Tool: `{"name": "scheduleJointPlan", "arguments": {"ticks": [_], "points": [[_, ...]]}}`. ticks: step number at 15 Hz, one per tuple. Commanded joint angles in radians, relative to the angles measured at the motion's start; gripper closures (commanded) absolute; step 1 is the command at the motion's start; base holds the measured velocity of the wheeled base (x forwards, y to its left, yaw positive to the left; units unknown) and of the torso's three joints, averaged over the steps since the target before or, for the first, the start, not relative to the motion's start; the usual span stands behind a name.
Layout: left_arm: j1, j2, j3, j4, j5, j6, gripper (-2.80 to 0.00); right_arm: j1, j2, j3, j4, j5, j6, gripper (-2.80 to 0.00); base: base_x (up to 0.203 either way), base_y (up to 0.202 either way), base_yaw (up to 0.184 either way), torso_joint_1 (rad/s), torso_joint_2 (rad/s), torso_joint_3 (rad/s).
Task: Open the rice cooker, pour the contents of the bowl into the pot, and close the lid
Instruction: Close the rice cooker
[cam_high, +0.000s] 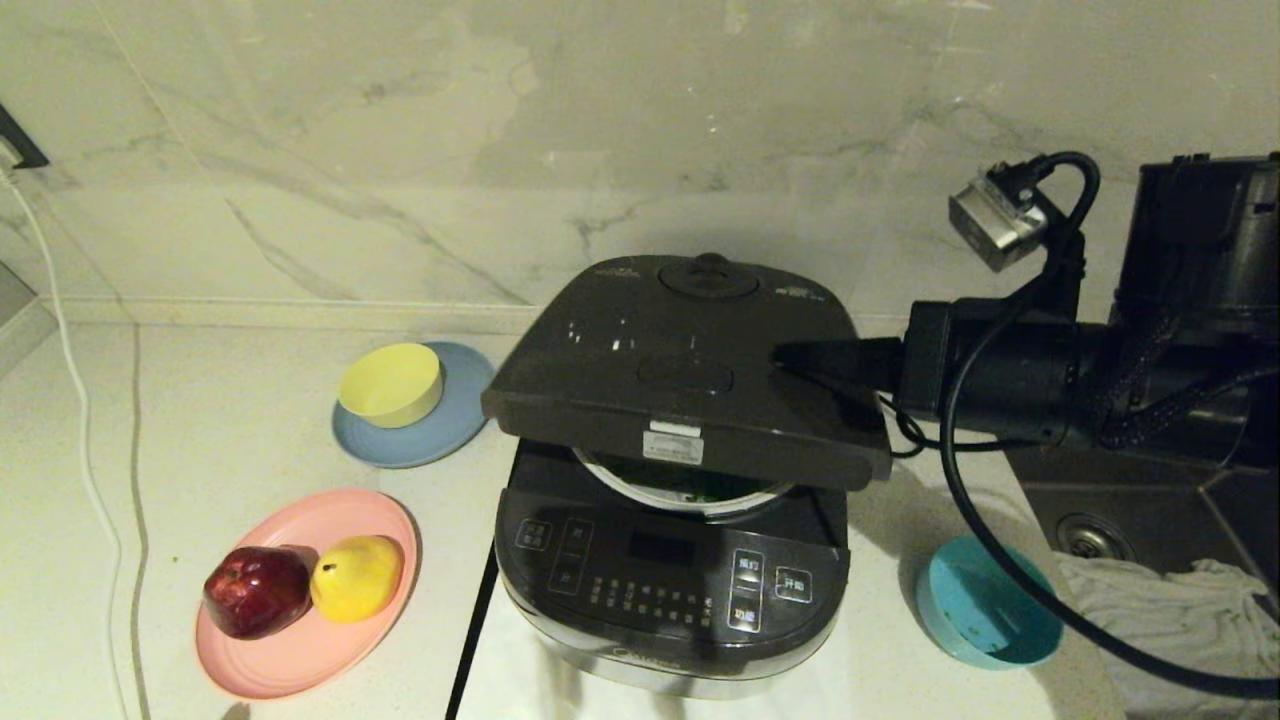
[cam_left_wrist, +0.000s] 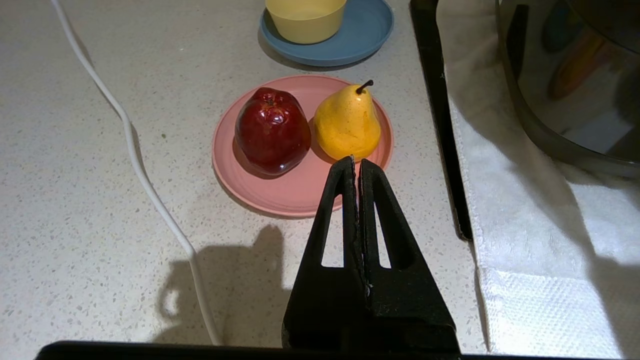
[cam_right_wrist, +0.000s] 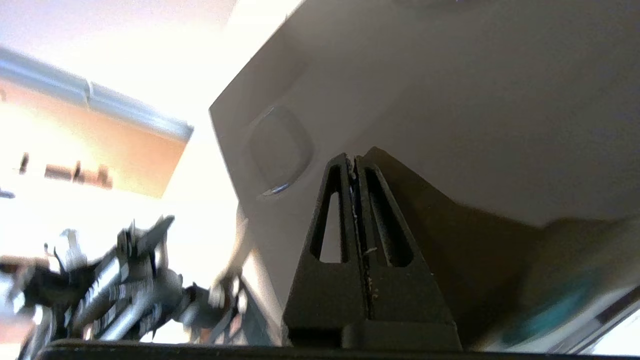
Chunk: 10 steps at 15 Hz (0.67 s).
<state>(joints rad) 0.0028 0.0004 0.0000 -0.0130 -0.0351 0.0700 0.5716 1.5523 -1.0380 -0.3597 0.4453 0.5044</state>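
Pressing the lid (cam_high: 690, 370) down looks like the step in hand: right pincer (cam_high: 790, 357), fingers shut together and gripping nothing, reaches in level from the right of the head frame and its tip lies on the lid's top at the right-hand side, just right of the oval recess. Right wrist view agrees: closed fingers laid against the grey lid panel, recess just beyond the tip. Lid not shut yet, it hangs tilted with a gap at the front; the pot (cam_high: 690, 490) rim shows under its front edge with green contents (cam_high: 700, 488) inside. Rice cooker (cam_high: 670, 580) sits mid-frame, front panel toward the bottom edge, on a white cloth (cam_left_wrist: 540, 240). Bowl (cam_high: 985, 612) is teal, lower right of the frame on the surface (cam_high: 200, 400), looks emptied bar a few specks, so pouring appears done. Key relation: hinge is at the far (upper) side, latch at the near front edge, so the lid must swing down toward the bottom of the frame; pincer is off-centre to the right and behind the latch, so the push probably wants to go down and toward the front. Right arm is the nearer one by far. Left pincer (cam_left_wrist: 357, 170) is parked, fingers shut and empty, hovering over the surface near the pink plate (cam_left_wrist: 295, 195) with apple (cam_left_wrist: 272, 130) and pear (cam_left_wrist: 347, 122).
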Motion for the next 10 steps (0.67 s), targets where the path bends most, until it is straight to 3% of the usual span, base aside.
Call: {"name": "scheduleJointPlan", "arguments": {"ticks": [1,4,10], "points": [[0.000,-0.002,0.009,-0.001,0.000,0.001,0.00,0.047,0.017,0.041,0.015,-0.019,-0.002,0.00,0.000,0.000,0.000,0.000,0.00,0.000],[0.000,-0.002,0.009,-0.001,0.000,0.001,0.00,0.092,0.056,0.095,0.006,-0.085,-0.003,0.00,0.000,0.000,0.000,0.000,0.00,0.000],[0.000,-0.002,0.009,-0.001,0.000,0.001,0.00,0.093,0.111,0.130,0.004,-0.086,0.000,0.00,0.000,0.000,0.000,0.000,0.00,0.000]]}}
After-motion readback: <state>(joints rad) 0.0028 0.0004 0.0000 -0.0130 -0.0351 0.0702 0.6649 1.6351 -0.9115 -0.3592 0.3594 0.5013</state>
